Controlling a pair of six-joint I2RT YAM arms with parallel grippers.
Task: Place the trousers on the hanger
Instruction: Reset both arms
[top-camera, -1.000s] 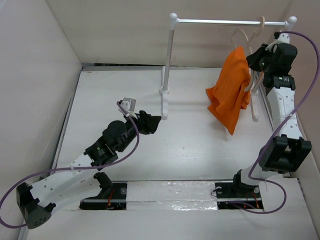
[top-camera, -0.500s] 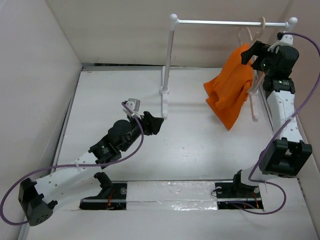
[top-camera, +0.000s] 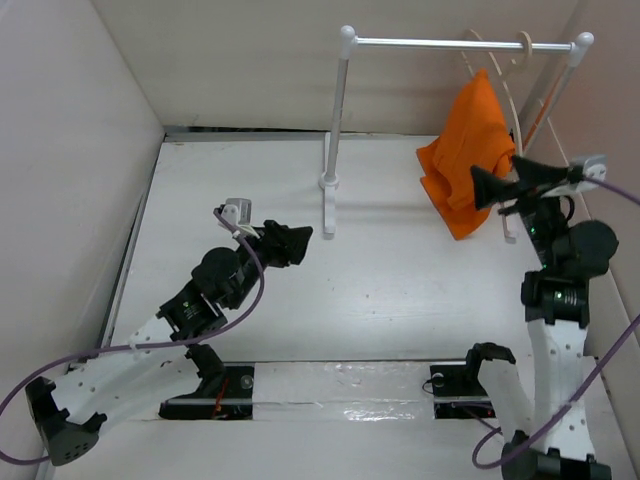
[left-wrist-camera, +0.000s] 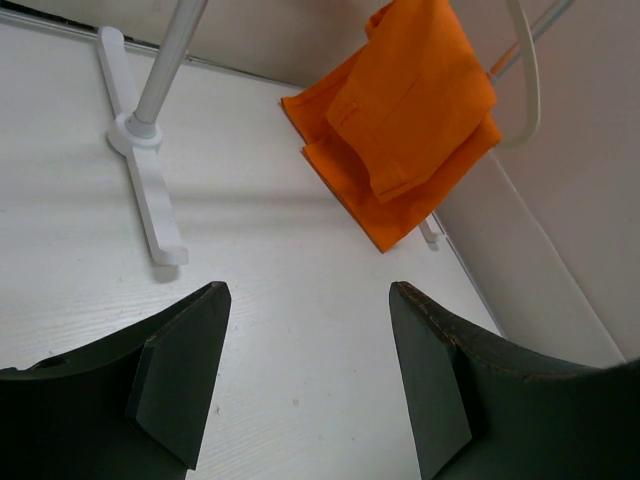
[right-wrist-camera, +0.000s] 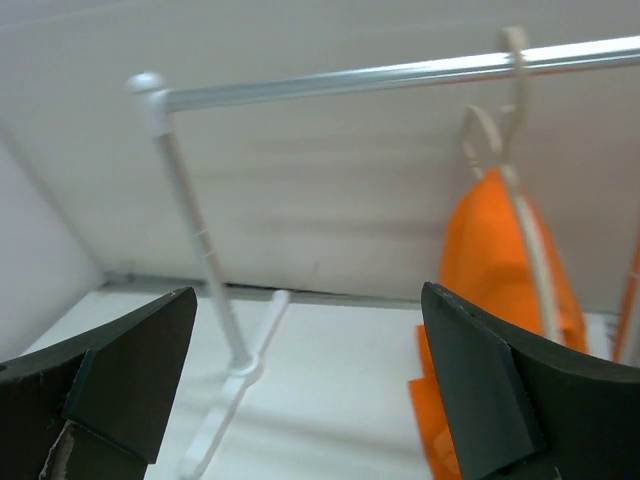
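The bright orange trousers (top-camera: 467, 150) hang folded over the beige hanger (top-camera: 511, 85), whose hook sits on the rack's rod at the far right. Nothing grips them. In the left wrist view the trousers (left-wrist-camera: 410, 110) hang at the top with the hanger (left-wrist-camera: 527, 80) beside them. The right wrist view shows the trousers (right-wrist-camera: 490, 250) on the hanger (right-wrist-camera: 528, 235) to the right. My right gripper (top-camera: 496, 168) is open and empty, just in front of the trousers. Left of the table's centre, my left gripper (top-camera: 298, 243) is open and empty above the table.
The white rack has a metal rod (top-camera: 440, 43), a left post (top-camera: 335, 120) and a flat foot (left-wrist-camera: 150, 190) on the table. Walls enclose the table on the left, back and right. The right arm stands close to the right wall.
My right gripper has opened, let go of the trousers and hanger, and drawn back toward the near side. The left gripper has widened and shifted slightly left.
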